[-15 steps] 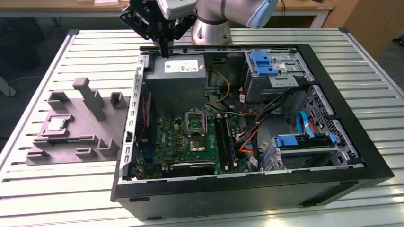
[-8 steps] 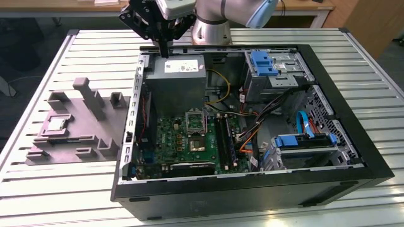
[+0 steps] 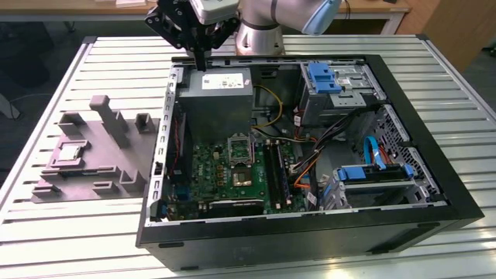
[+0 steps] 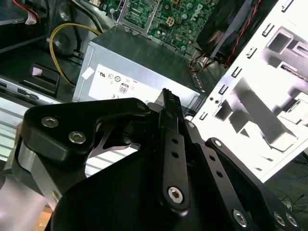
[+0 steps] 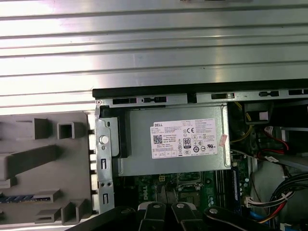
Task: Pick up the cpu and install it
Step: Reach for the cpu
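Pincer (image 3: 202, 66) hangs at the far rim of the open PC case (image 3: 434, 174), tip down just above the grey power supply (image 3: 217, 99). Its fingers look pressed together w/ nothing between them; in the second wrist view one dark fingertip (image 4: 170, 98) sits over the supply's label. Past the supply is the green motherboard (image 3: 232, 171) w/ its metal-framed socket (image 3: 240, 145), which looks empty as far as I can tell. The cpu (image 3: 68, 153), a pale flat square, lies in a recess of the grey moulded tray (image 3: 85, 177) on the bench (image 3: 78, 232), outside the case on the exterior view's left and well apart from the pincer. Judgement: the step in hand is the reach for the pick, w/ nothing grasped yet. To do it well, stay high enough to clear the case wall and the tray's upright blocks (image 3: 108, 119). Part the fingers before descending, centre square over the chip, and come straight down. Grip opposite edges only w/ light force, since the chip is thin and sits low in its recess. Keep it level, as a tilt prob. jams it against the recess wall.
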### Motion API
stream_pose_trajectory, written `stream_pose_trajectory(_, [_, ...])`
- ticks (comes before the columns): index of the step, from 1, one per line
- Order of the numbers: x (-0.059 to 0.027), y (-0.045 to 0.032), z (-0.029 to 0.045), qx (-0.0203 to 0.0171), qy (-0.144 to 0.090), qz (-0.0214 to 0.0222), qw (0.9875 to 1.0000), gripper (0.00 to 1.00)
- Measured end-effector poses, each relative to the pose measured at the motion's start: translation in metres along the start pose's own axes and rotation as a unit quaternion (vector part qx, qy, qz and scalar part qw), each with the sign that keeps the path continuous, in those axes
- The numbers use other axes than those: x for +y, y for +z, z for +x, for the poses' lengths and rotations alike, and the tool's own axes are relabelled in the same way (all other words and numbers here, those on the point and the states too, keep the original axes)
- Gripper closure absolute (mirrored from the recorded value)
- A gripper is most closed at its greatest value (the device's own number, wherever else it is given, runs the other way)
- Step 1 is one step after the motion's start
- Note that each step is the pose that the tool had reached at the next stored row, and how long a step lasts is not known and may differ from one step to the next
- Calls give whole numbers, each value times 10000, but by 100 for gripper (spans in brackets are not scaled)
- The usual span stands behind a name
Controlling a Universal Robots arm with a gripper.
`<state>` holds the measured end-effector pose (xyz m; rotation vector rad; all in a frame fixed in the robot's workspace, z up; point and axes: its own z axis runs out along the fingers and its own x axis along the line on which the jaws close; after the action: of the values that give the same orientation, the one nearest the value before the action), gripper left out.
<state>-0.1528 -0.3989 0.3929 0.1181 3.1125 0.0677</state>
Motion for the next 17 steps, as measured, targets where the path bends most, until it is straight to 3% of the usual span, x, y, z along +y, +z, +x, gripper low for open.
stream_pose_trajectory(17, [-4,-1,56,0,0,0,10000,89])
